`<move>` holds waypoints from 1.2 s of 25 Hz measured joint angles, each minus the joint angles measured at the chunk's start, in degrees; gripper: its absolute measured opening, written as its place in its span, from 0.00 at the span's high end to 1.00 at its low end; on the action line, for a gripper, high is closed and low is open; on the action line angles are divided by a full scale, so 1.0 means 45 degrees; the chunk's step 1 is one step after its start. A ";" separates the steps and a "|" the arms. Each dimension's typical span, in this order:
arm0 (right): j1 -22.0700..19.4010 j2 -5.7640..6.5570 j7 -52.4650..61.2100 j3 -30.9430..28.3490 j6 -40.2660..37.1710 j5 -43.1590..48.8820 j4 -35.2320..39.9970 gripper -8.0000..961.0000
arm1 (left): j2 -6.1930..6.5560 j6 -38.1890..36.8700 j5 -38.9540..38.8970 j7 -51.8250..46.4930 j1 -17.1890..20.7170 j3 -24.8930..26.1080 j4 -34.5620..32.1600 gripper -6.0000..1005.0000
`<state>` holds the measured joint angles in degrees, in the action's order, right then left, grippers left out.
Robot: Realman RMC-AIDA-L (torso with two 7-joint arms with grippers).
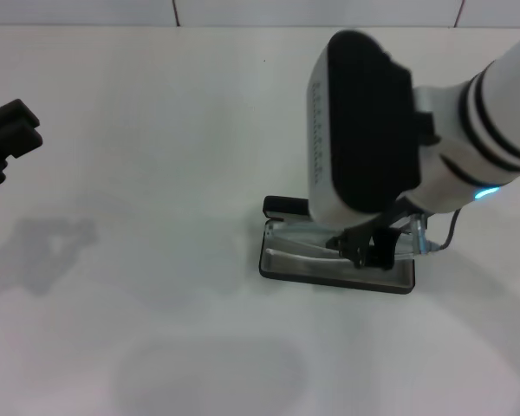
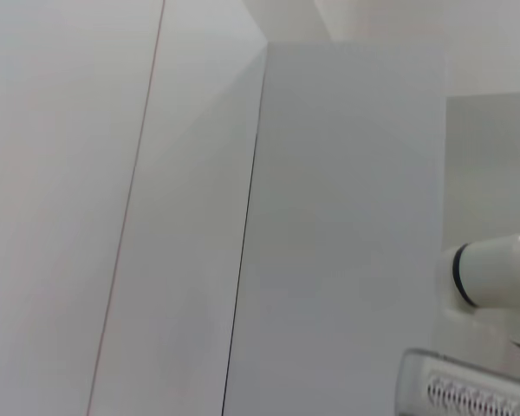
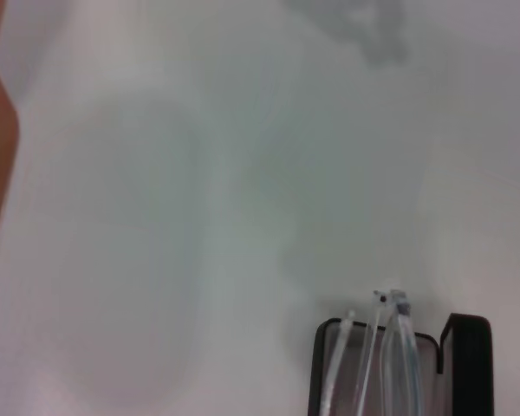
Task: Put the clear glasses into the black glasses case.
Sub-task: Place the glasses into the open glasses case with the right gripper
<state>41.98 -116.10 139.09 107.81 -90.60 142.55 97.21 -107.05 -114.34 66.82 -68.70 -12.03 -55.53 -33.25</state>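
Right gripper [image 1: 370, 250] low over open black glasses case [image 1: 336, 273], clear glasses [image 1: 305, 249] right by it, grip state unclear, left gripper [image 1: 7, 130] parked far from the case

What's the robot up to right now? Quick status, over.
Right gripper low over the open case, right by the glasses. Grip state unclear. Left gripper parked at the table's far left. Nothing in the way.
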 joint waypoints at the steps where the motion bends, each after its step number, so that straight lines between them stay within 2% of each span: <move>1: 0.0016 0.0000 0.0040 0.0255 0.0219 0.0141 -0.0133 0.87 | -0.0001 0.0000 -0.0002 -0.0011 -0.0022 0.0001 0.0000 0.84; 7: 0.0010 -0.0010 0.0769 0.2095 0.1612 0.1464 -0.0668 0.87 | -0.0070 0.0024 0.0097 -0.0084 -0.0155 0.0419 0.0019 0.84; 11: -0.0101 -0.0015 0.0985 0.2853 0.2321 0.1894 -0.0737 0.87 | -0.0083 0.0084 0.0104 -0.0086 -0.0178 0.0459 0.0026 0.84; 20: -0.0158 -0.0019 0.1306 0.3636 0.3176 0.2698 -0.1083 0.87 | -0.0135 0.0198 0.0113 -0.0070 -0.0211 0.0483 0.0210 0.84; 30: -0.0110 -0.0019 0.1319 0.3826 0.3420 0.2759 -0.1504 0.87 | -0.0138 0.0217 0.0150 0.0004 -0.0314 0.0637 0.0359 0.84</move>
<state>41.49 -116.19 145.02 125.03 -75.21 154.96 90.44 -107.67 -113.37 67.50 -68.68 -13.44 -52.67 -31.63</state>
